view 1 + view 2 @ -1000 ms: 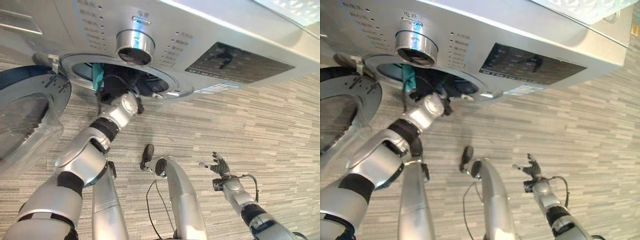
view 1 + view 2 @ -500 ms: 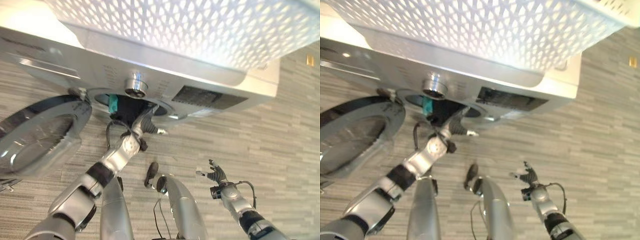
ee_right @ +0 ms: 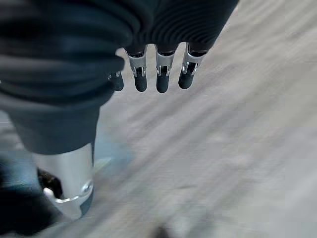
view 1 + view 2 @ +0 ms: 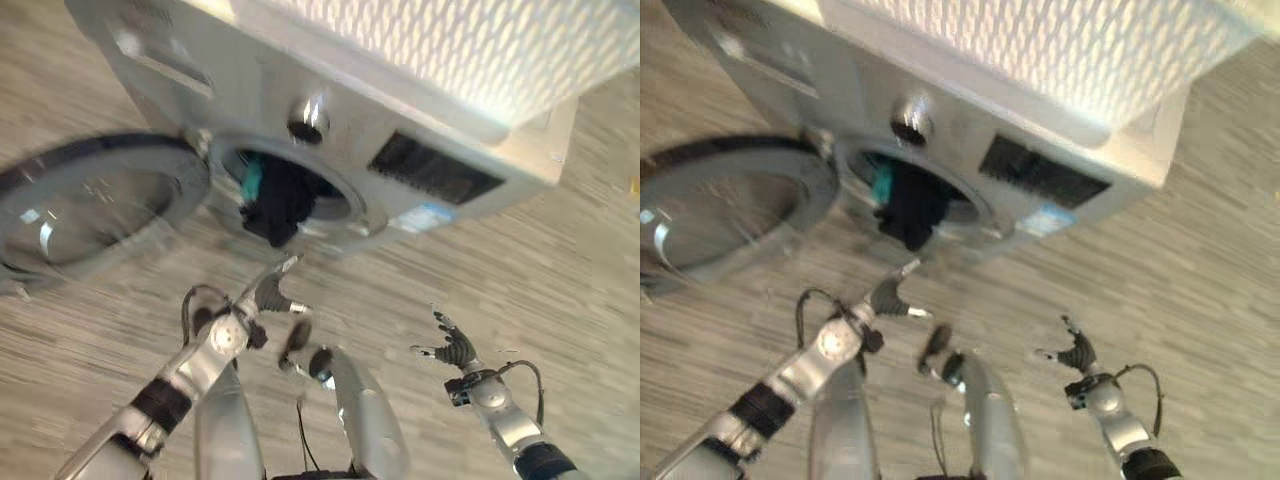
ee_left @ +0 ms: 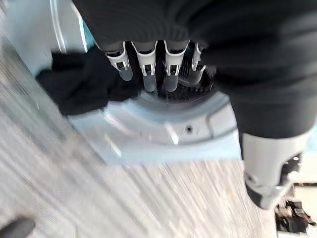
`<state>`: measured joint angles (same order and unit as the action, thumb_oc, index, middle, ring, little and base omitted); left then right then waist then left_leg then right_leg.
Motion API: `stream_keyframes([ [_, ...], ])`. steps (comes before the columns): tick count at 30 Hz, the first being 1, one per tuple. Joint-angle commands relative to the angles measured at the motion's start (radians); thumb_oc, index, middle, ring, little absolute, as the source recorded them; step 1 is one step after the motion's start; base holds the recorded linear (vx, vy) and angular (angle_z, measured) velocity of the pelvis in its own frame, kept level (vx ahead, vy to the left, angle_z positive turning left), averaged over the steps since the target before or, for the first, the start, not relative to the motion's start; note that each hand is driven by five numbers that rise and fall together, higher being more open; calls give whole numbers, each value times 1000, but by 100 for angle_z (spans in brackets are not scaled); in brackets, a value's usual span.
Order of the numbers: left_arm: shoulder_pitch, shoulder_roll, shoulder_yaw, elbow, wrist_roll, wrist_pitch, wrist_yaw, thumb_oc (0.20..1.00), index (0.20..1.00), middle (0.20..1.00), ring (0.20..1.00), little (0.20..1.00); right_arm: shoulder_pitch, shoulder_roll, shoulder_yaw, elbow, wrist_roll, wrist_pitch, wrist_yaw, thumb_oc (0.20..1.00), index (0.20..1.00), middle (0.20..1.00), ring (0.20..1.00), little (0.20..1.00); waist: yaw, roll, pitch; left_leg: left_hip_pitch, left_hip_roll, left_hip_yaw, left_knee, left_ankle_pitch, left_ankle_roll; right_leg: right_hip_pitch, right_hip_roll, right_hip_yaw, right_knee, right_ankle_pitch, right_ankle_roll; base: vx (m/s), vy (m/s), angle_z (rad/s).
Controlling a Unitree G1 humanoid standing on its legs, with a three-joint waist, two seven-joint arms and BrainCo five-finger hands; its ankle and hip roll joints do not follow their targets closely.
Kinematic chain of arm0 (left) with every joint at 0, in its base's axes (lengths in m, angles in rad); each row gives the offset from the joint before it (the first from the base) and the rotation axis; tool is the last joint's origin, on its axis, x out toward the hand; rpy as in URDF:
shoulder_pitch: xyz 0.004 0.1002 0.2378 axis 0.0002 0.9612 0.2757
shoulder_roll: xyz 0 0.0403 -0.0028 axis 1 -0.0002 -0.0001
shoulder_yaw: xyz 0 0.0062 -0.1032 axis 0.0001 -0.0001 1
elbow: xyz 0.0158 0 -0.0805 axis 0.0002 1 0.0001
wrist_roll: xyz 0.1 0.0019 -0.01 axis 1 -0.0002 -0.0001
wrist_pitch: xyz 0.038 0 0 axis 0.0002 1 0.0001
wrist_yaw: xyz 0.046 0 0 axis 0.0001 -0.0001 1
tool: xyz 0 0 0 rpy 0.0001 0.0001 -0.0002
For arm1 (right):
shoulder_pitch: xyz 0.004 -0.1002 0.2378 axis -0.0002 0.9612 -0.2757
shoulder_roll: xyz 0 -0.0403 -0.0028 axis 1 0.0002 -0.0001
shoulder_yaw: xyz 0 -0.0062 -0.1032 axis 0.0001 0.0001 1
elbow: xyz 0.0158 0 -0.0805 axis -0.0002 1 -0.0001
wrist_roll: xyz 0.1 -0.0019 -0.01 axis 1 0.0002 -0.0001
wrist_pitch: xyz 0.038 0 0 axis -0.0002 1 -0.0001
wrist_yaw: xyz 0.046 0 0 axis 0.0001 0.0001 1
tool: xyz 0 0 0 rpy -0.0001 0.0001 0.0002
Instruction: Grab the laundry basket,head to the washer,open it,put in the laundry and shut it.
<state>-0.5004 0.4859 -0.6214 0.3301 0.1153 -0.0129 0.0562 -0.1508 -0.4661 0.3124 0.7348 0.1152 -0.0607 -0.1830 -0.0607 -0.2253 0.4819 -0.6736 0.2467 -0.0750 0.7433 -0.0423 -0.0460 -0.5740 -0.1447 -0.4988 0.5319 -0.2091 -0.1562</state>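
Hanging just below the washer's round opening, the left hand (image 4: pixel 268 296) holds nothing, with its fingers (image 5: pixel 148 74) straight and spread a little. The right hand (image 4: pixel 455 348) hovers over the floor (image 4: pixel 560 270), well apart from the machine, with fingers loose and apart, also holding nothing.

Most of the job looks done. The washer (image 4: pixel 330 110) is open and the laundry (image 4: pixel 275 205), a dark floppy cloth with a bit of teal beside it, sits in the opening. Part of the dark cloth droops over the lower rim, so I think it needs a push deeper in. Then the door (image 4: pixel 95 205) must be swung shut; it stands wide open beside the opening.

The washer is smooth shiny grey metal with a round knob (image 4: pixel 307 122). The door is a big round ring with a see-through bowl in the middle. The laundry basket (image 4: pixel 470 45) rests on top of the washer, white plastic with many small holes. The floor has grey stripy planks.
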Motion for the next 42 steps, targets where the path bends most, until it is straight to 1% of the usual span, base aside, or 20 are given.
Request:
stream_keyframes([
  [1, 27, -75, -43, -161, -27, -62, -21, 1000, 1000, 1000, 1000, 1000, -59, -3, -3, 75, 16, -8, -53, 1000, 1000, 1000, 1000, 1000, -8, 139, -34, 154, 25, 122, -258, -138, 37, -18, -60, 64, -50, 3, 119, -110, 354, 61],
  [3, 14, -70, -49, -166, -24, -66, -25, 1000, 1000, 1000, 1000, 1000, -109, 2, -2, 119, 14, 3, -71, 1000, 1000, 1000, 1000, 1000, -6, 162, -22, 106, -21, 147, -228, -151, 34, -50, -107, 69, -27, 25, 124, -124, 300, 69],
  [5, 21, -55, -39, -177, -26, -73, -29, 1000, 1000, 1000, 1000, 1000, -157, 9, -3, 166, 6, 8, -81, 1000, 1000, 1000, 1000, 1000, -3, 182, -33, 75, -56, 160, -234, -166, 37, -79, -143, 73, -15, 44, 136, -74, 286, 60],
  [6, 41, -30, -29, -206, -40, -78, -33, 1000, 1000, 1000, 1000, 1000, -237, 17, 6, 218, 9, 12, -96, 1000, 1000, 1000, 1000, 1000, 14, 201, -36, 44, -87, 167, -232, -177, 48, -103, -177, 78, -17, 75, 153, -65, 248, 21],
  [7, 41, -29, -28, -207, -40, -78, -34, 1000, 1000, 1000, 1000, 1000, -239, 18, 7, 220, 9, 11, -96, 1000, 1000, 1000, 1000, 1000, 13, 200, -36, 43, -87, 168, -232, -177, 48, -105, -178, 79, -16, 75, 153, -78, 231, 7],
  [9, 70, -10, -18, -220, -50, -84, -37, 1000, 1000, 1000, 1000, 1000, -296, 13, 16, 247, -2, 16, -109, 1000, 1000, 1000, 1000, 1000, 36, 218, -30, 13, -119, 174, -223, -184, 61, -119, -201, 81, -17, 93, 163, -71, 132, 4],
  [12, 87, 4, -11, -224, -29, -82, -34, 1000, 1000, 1000, 1000, 1000, -370, 8, 22, 298, -14, 23, -128, 1000, 1000, 1000, 1000, 1000, 58, 233, -29, -37, -148, 168, -208, -178, 69, -142, -221, 80, -17, 100, 167, -69, 67, 13],
  [15, 91, 6, -9, -244, -23, -88, -22, 1000, 1000, 1000, 1000, 1000, -516, -12, 29, 396, -20, 33, -164, 1000, 1000, 1000, 1000, 1000, 95, 258, -24, -94, -187, 160, -210, -161, 77, -173, -251, 70, -13, 111, 177, -53, 29, 23],
  [16, 88, 7, -7, -246, -23, -87, -22, 1000, 1000, 1000, 1000, 1000, -525, -12, 31, 404, -19, 30, -164, 1000, 1000, 1000, 1000, 1000, 93, 259, -23, -99, -188, 159, -208, -161, 78, -177, -253, 70, -11, 112, 177, -55, 23, 19],
  [18, 84, 5, -25, -268, -47, -99, -17, 1000, 1000, 1000, 1000, 1000, -613, -47, 33, 472, -14, 40, -186, 1000, 1000, 1000, 1000, 1000, 130, 280, -11, -146, -210, 144, -207, -143, 81, -205, -277, 55, 4, 106, 182, -49, -34, 14],
  [22, 81, 1, -32, -291, -76, -106, -18, 1000, 1000, 1000, 1000, 1000, -656, -73, 18, 521, -8, 40, -202, 1000, 1000, 1000, 1000, 1000, 148, 302, -10, -186, -230, 132, -214, -125, 81, -233, -302, 37, 23, 100, 187, -14, -19, 27],
  [23, 87, -1, -37, -307, -92, -109, -18, 1000, 1000, 1000, 1000, 1000, -676, -101, 2, 552, 0, 46, -214, 1000, 1000, 1000, 1000, 1000, 164, 317, -9, -206, -244, 121, -225, -110, 78, -249, -319, 27, 34, 97, 191, 2, -9, 14],
  [24, 86, -2, -37, -308, -93, -108, -18, 1000, 1000, 1000, 1000, 1000, -677, -101, 2, 553, 1, 45, -213, 1000, 1000, 1000, 1000, 1000, 163, 318, -11, -209, -245, 119, -225, -109, 78, -251, -320, 26, 35, 96, 191, -8, -13, 25],
  [25, 97, 0, -40, -329, -115, -115, -14, 1000, 1000, 1000, 1000, 1000, -713, -131, -10, 581, 16, 52, -228, 1000, 1000, 1000, 1000, 1000, 183, 334, -11, -231, -261, 107, -245, -92, 77, -273, -338, 15, 51, 91, 195, -10, -11, 44],
  [28, 95, -1, -41, -333, -134, -111, 1, 1000, 1000, 1000, 1000, 1000, -756, -178, -24, 640, 34, 72, -247, 1000, 1000, 1000, 1000, 1000, 210, 355, -7, -284, -285, 90, -253, -70, 78, -314, -376, -1, 84, 76, 194, -12, -28, 47],
  [32, 90, 2, -38, -340, -140, -105, 12, 1000, 1000, 1000, 1000, 1000, -776, -212, -39, 686, 46, 91, -256, 1000, 1000, 1000, 1000, 1000, 219, 365, -12, -317, -294, 82, -257, -57, 75, -345, -393, -5, 113, 62, 192, 6, -5, 26],
  [33, 92, 2, -36, -342, -145, -101, 15, 1000, 1000, 1000, 1000, 1000, -775, -216, -50, 742, 46, 114, -250, 1000, 1000, 1000, 1000, 1000, 225, 372, -16, -340, -297, 80, -254, -54, 75, -362, -401, -11, 131, 52, 188, 14, 2, 7],
  [39, 109, 5, -14, -348, -174, -100, 33, 1000, 1000, 1000, 1000, 1000, -784, -246, -86, 784, 118, 119, -231, 1000, 1000, 1000, 1000, 1000, 234, 366, -31, -412, -293, 80, -206, -65, 77, -433, -413, -5, 186, 32, 182, 17, -11, 6],
  [40, 105, 12, -12, -356, -189, -97, 39, 1000, 1000, 1000, 1000, 1000, -817, -308, -90, 809, 152, 125, -231, 1000, 1000, 1000, 1000, 1000, 234, 363, -37, -458, -285, 76, -161, -72, 74, -478, -416, 11, 222, 15, 172, 31, -30, 0],
  [42, 105, 13, -8, -364, -195, -95, 39, 1000, 1000, 1000, 1000, 1000, -828, -340, -89, 831, 155, 129, -229, 1000, 1000, 1000, 1000, 1000, 236, 364, -42, -476, -279, 80, -145, -78, 72, -500, -420, 16, 237, 8, 170, 33, -5, 1],
])
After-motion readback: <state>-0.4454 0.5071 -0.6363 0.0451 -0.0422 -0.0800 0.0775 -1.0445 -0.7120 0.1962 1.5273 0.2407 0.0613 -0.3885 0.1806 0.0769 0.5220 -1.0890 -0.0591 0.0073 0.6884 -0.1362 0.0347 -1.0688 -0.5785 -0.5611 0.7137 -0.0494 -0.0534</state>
